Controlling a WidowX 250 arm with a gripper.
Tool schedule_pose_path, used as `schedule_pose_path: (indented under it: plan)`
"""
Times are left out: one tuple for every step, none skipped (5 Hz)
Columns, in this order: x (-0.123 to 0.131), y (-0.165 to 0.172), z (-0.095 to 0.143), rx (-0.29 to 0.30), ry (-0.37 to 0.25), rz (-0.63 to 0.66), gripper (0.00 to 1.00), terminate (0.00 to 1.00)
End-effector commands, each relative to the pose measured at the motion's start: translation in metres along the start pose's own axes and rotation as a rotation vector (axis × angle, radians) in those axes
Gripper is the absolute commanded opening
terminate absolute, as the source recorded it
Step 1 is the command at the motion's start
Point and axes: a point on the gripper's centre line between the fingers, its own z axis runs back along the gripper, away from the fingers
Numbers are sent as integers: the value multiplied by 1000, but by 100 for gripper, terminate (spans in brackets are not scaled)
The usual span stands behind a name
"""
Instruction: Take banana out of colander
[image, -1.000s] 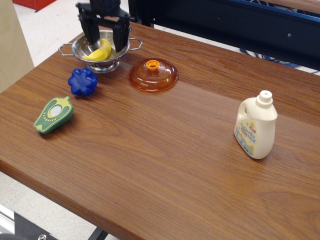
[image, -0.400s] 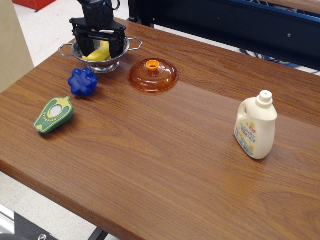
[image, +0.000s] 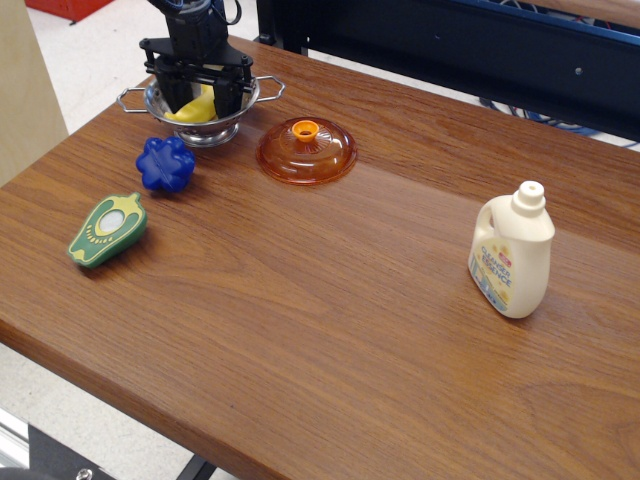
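The yellow banana (image: 200, 108) lies in the steel colander (image: 207, 128) at the table's back left. My gripper (image: 199, 97) is lowered into the colander bowl from above. Its black fingers (image: 227, 92) stand on either side of the banana, which shows between them. The jaws look open around it, and I cannot tell whether they touch it. Most of the bowl's inside is hidden behind the fingers.
An orange domed lid (image: 306, 150) lies just right of the colander. A blue knobby toy (image: 166, 163) sits in front of it and a green avocado-half toy (image: 107, 229) further forward left. A cream detergent bottle (image: 512, 250) stands at the right.
My gripper has come down into the colander around the banana, and the gap between the fingers has narrowed slightly since 0.4 s ago. The banana and colander have not moved.
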Motion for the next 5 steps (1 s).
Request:
schedule_pose_path:
  plan:
    - [8,-8,30,16,-126,-85,0,0]
    - [13,-16,54,-7,-176,-70,0,0]
    - [15,-22,80,-39,-236,-39,0,0]
    - [13,-38,106,-101,-222,7,0,0]
    - [1,-64,116,-149,-163,-19,0,0]
